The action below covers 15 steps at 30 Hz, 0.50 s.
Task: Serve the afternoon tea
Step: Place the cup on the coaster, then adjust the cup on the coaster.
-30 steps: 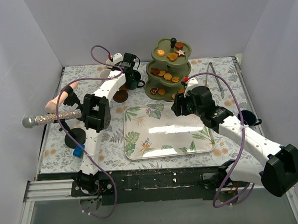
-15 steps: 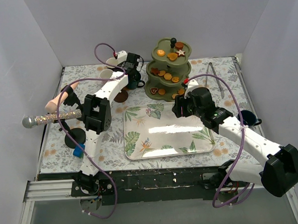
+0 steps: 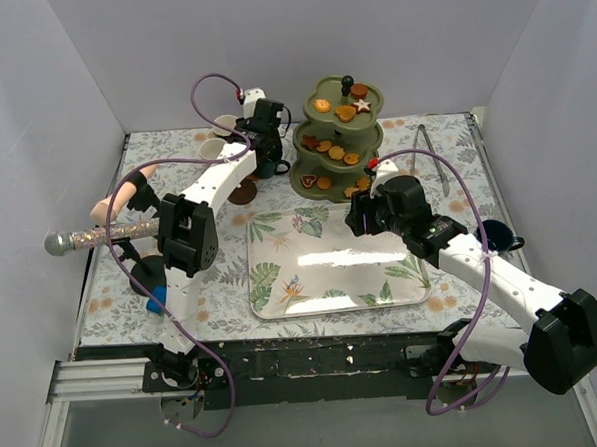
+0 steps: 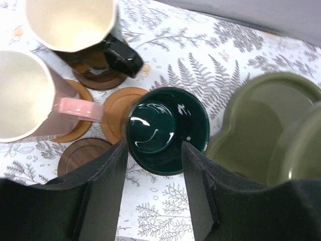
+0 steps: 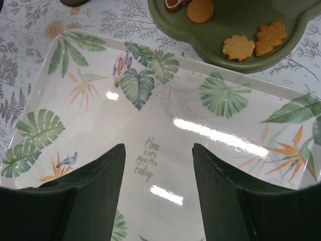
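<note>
Since a moment ago the left arm has reached farther back, and the left claw (image 4: 153, 148) now hangs over the shiny dark green mug (image 4: 168, 125). Its two black fingers are a little apart and hold nothing. The green mug sits on a round brown coaster (image 4: 116, 108) on the ferny worktop (image 4: 200, 50). It is squeezed in between the pink mug (image 4: 25, 100), the white mug (image 4: 70, 20) and the smooth olive stand (image 5: 241, 20). The right claw (image 5: 158, 155) has stayed put, open and empty, above the glossy leafy tray (image 5: 90, 100). Leaf-shaped orange biscuits (image 5: 239, 47) lie on the stand's bottom plate. Off to the left lies a glittery microphone (image 3: 104, 234), and thin metal tongs (image 3: 433, 156) lie at the back right.
</note>
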Each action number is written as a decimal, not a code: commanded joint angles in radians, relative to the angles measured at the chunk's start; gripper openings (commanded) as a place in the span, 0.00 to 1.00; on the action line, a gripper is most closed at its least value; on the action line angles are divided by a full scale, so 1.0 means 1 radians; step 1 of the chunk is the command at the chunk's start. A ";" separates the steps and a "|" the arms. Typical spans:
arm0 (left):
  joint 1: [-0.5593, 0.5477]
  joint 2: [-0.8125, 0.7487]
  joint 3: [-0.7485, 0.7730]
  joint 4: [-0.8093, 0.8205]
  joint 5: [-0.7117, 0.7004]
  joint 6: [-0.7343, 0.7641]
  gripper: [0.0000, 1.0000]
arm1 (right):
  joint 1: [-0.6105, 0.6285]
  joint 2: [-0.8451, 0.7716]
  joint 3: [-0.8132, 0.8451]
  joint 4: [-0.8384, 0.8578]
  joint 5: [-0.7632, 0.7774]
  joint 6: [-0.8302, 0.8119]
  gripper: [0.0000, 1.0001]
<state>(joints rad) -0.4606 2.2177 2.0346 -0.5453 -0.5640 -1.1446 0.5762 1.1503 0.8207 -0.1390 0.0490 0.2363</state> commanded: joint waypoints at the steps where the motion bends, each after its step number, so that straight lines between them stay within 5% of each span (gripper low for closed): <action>1: -0.007 -0.055 0.062 -0.007 0.159 0.193 0.47 | -0.006 -0.035 0.000 0.010 -0.005 0.005 0.64; 7: 0.000 0.057 0.223 -0.156 0.280 0.266 0.48 | -0.006 -0.040 -0.002 0.006 0.002 0.012 0.64; 15: 0.002 0.079 0.165 -0.091 0.369 0.332 0.49 | -0.006 -0.043 0.003 -0.010 0.011 0.012 0.64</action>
<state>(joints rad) -0.4610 2.2734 2.1933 -0.6285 -0.2600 -0.8719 0.5758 1.1351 0.8204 -0.1535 0.0498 0.2401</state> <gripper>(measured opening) 0.483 0.641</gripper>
